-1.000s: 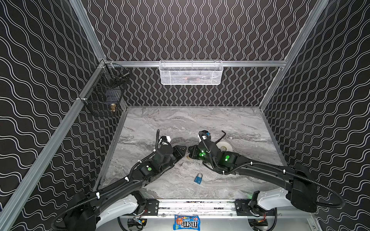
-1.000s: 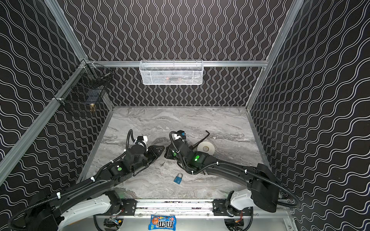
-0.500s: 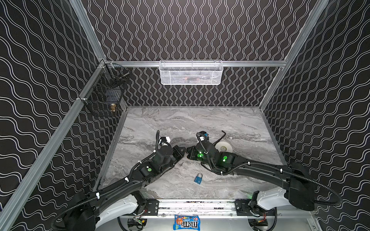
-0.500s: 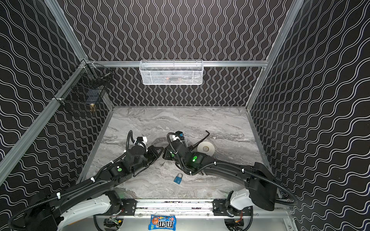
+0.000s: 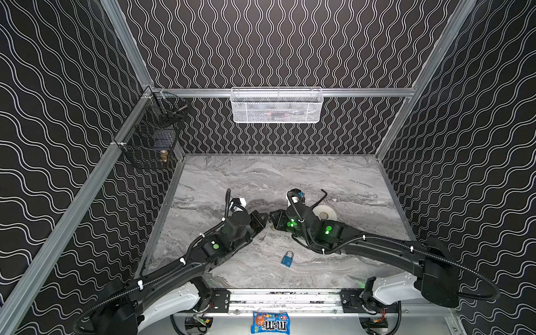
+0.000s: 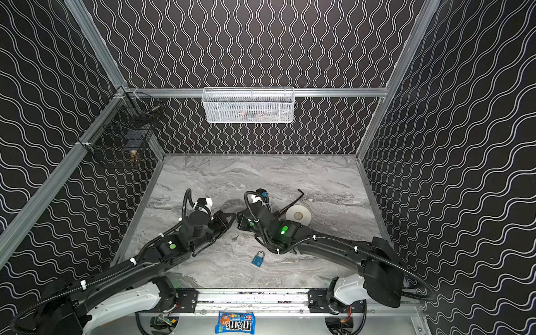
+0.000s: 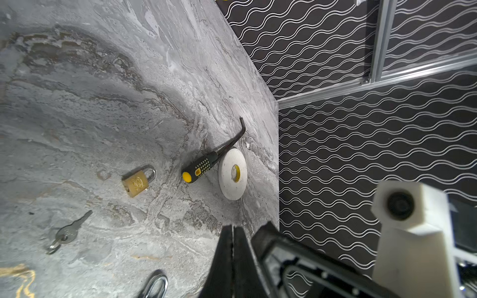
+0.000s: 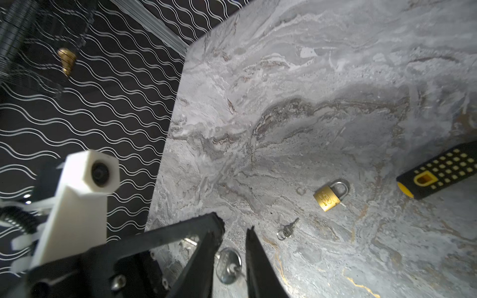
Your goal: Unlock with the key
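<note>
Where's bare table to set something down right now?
Free: the back strip of the table along the rear wall; the right side between tape and side wall. Crowded: centre, with brass padlock, key, screwdriver; blue padlock in front.

On my bench a black-and-yellow-handled tool lies just beside a white tape roll. A white mesh basket hangs on the back wall, a black wire basket on the left rail, and a candy bag lies beyond the front rail.
</note>
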`<state>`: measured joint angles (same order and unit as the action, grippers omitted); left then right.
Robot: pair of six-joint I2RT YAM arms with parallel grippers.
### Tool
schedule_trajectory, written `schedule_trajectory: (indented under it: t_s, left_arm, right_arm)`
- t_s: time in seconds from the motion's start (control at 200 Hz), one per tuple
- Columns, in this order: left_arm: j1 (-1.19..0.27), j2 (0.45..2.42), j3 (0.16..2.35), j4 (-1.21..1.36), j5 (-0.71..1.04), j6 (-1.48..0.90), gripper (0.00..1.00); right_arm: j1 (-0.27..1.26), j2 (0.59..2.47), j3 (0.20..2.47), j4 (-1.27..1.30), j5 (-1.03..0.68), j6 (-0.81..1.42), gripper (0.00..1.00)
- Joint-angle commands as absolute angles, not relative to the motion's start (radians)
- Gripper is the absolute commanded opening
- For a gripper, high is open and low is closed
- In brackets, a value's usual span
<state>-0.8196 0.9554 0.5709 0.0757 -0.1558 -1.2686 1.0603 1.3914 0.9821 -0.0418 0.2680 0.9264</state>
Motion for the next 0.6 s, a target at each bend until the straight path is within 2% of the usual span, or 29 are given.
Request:
schedule_trajectory:
  t_s: [0.0,0.155,0.265,0.385,0.596]
  left_arm:
    - [-0.821,0.93,0.59,0.048,-0.189,-1.167,0.0]
    - [-0.811,0.899,0.602,0.037,-0.17,-1.007,0.0]
    - [-0.775,0.893,0.637,0.007,-0.096,-0.853,0.0]
    - [-0.713,0.89,0.662,0.043,0.047,-0.714,0.0]
    - [-0.594,0.961,0.684,0.182,0.382,-0.592,0.0]
  right_arm:
    - [1.059,1.369,0.981,-0.048,0.286,0.907,0.32]
    - [1.027,1.334,0.969,-0.091,0.226,0.865,0.45]
    - [0.984,1.288,0.935,-0.107,0.142,0.819,0.49]
    - [0.946,1.23,0.904,-0.134,0.059,0.732,0.58]
    - [0.848,1.106,0.82,-0.106,-0.207,0.601,0.61]
